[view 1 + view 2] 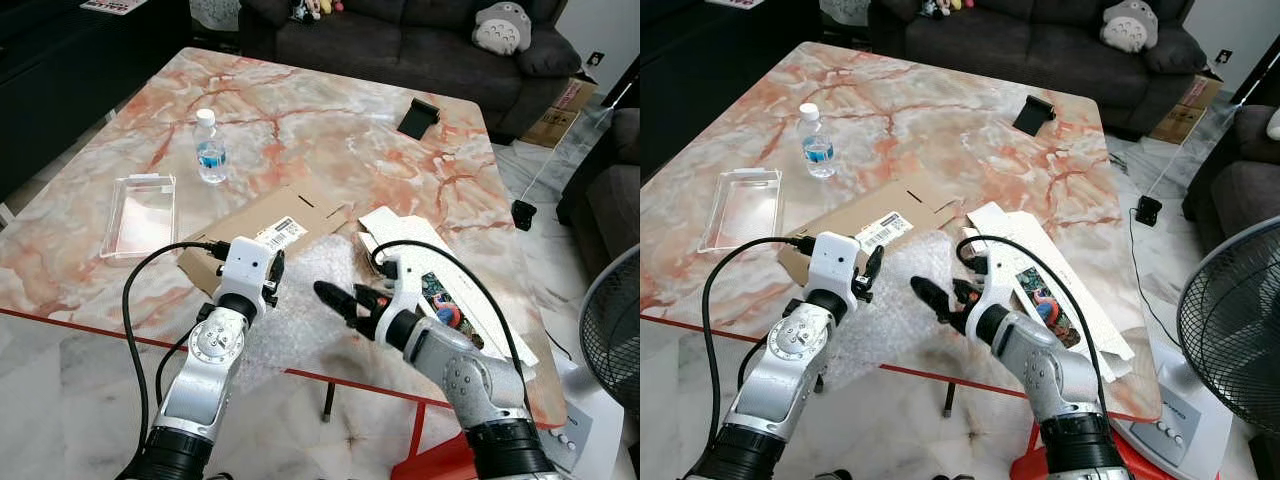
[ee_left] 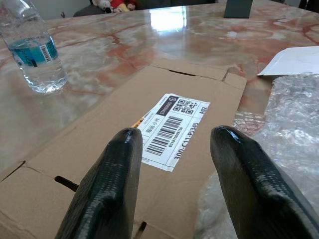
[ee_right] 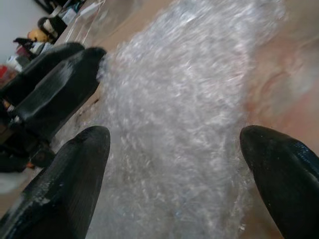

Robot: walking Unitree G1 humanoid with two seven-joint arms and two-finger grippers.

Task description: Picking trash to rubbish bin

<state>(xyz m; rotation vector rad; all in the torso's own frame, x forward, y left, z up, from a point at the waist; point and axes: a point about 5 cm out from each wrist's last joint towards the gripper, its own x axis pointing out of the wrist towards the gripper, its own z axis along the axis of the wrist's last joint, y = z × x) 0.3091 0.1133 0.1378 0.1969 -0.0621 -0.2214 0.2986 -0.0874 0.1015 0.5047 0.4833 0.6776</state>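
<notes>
- Left arm (image 1: 205, 365): silver jointed segments, round joint disc, black cuff at its 6 o'clock end.
- White wrist block (image 1: 250, 265), black cable looping from it.
- Left gripper (image 2: 174, 164): two glossy black fingers.
- Right arm (image 1: 470, 385): silver, black cable.
- Right gripper (image 3: 174, 164): matching black fingers.

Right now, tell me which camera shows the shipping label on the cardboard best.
The left wrist view: the shipping label lies large on the flattened cardboard, barcodes and QR code distinct, beyond the open left gripper. Both eye views show it small and unreadable. The right wrist view looks at bubble wrap.
</notes>
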